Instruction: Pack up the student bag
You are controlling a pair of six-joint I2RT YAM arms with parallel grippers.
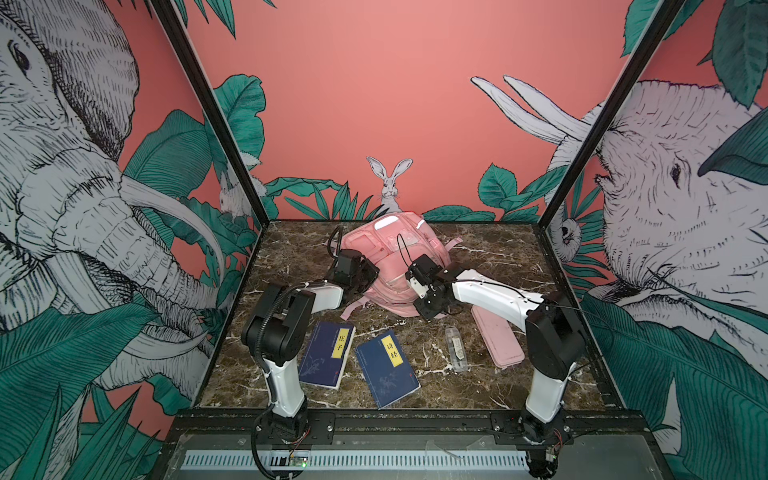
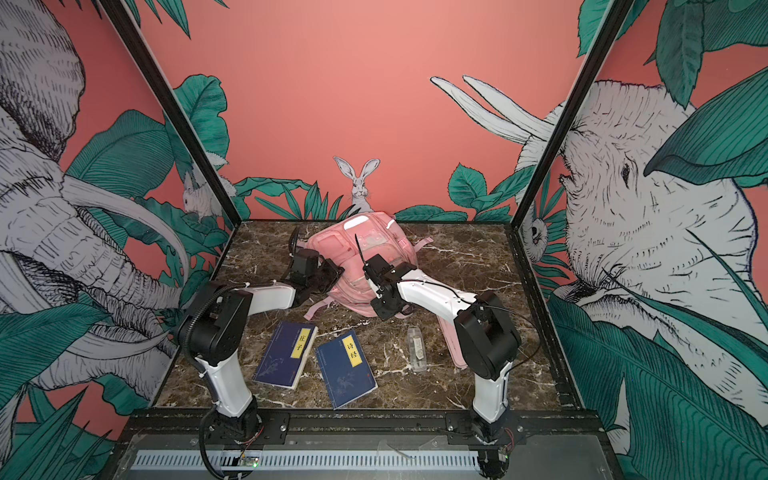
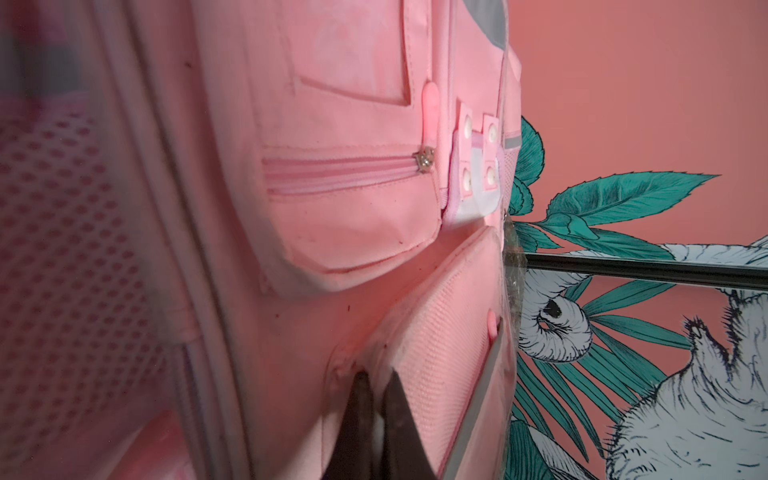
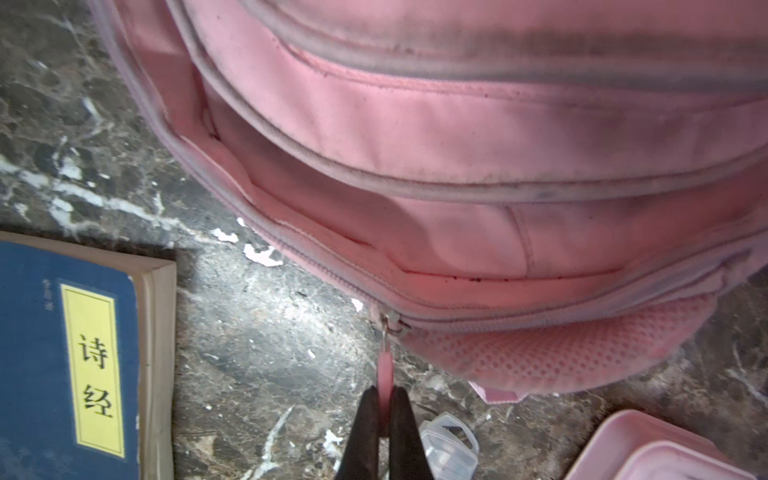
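Observation:
The student bag (image 1: 397,249) (image 2: 365,245), a soft pink backpack, lies at the back middle of the marble table in both top views. My left gripper (image 1: 370,272) (image 3: 376,380) is at its left side, shut on a fold of pink fabric at a pocket corner (image 3: 415,332). My right gripper (image 1: 417,311) (image 4: 385,390) is at the bag's near edge, shut on the pink zipper pull (image 4: 386,370) of the main zip. That zip gapes open to one side of the slider (image 4: 390,322), showing pink lining (image 4: 332,195).
Two blue books (image 1: 328,353) (image 1: 388,368) lie on the table's front left half. A clear plastic case (image 1: 455,347) and a flat pink pencil case (image 1: 498,336) lie under the right arm. A loose strap (image 1: 353,307) trails from the bag.

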